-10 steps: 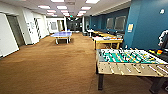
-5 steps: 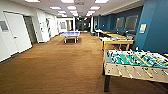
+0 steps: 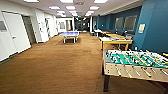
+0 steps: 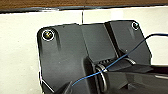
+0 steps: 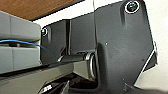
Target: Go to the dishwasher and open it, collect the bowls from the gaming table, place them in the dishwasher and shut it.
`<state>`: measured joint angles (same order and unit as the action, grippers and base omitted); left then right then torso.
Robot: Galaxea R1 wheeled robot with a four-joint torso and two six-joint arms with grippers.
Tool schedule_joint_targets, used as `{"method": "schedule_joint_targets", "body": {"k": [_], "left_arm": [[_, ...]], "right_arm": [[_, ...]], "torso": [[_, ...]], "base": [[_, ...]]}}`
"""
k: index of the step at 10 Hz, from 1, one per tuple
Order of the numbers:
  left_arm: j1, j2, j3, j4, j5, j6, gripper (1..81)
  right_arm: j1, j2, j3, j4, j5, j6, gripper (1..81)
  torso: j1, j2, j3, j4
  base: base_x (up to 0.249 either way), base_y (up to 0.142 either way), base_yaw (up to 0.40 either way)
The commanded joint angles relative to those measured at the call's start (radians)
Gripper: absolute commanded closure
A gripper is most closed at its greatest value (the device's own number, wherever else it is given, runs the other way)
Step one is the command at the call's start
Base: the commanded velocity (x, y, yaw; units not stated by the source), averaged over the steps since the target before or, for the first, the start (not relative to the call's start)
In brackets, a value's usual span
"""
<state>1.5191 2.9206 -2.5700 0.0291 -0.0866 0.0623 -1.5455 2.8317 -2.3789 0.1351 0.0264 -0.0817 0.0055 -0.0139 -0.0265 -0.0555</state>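
Driving: gaming table (image 3: 115, 40), white top with yellow edge, lies well ahead and right of both arms past the foosball table (image 3: 136, 63), long axis running away down the room, right arm nearer; can't tell either gripper's finger state.

foosball table (image 3: 135, 63), ping-pong table (image 3: 69, 34), brown carpet (image 3: 55, 67)

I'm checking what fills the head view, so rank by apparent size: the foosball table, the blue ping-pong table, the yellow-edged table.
1. Green-field foosball table with wooden sides, largest, though nearest the camera.
2. Long white-topped table with yellow edge.
3. Blue ping-pong table, smallest, but farthest away.
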Motion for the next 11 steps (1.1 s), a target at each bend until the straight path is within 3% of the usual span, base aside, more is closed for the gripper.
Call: {"method": "schedule_joint_targets", "body": {"k": [1, 4, 11], "left_arm": [[-0.049, 0.011, -0.036, -0.002, 0.047, -0.001, 1.0], [-0.050, 0.054, -0.107, -0.002, 0.050, -0.007, 1.0], [-0.050, 0.054, -0.107, -0.003, 0.051, -0.007, 1.0]], "right_arm": [[0.048, -0.006, 0.003, -0.008, -0.057, -0.004, 1.0], [0.049, 0.010, -0.018, -0.008, -0.059, -0.004, 1.0], [0.043, 0.033, -0.022, -0.012, -0.059, -0.004, 1.0]], "torso": [[0.000, 0.000, 0.000, 0.000], [0.000, 0.000, 0.000, 0.000], [0.000, 0.000, 0.000, 0.000]], "base": [[0.000, 0.000, 0.000], [0.000, 0.000, 0.000], [0.010, 0.000, 0.000]]}}
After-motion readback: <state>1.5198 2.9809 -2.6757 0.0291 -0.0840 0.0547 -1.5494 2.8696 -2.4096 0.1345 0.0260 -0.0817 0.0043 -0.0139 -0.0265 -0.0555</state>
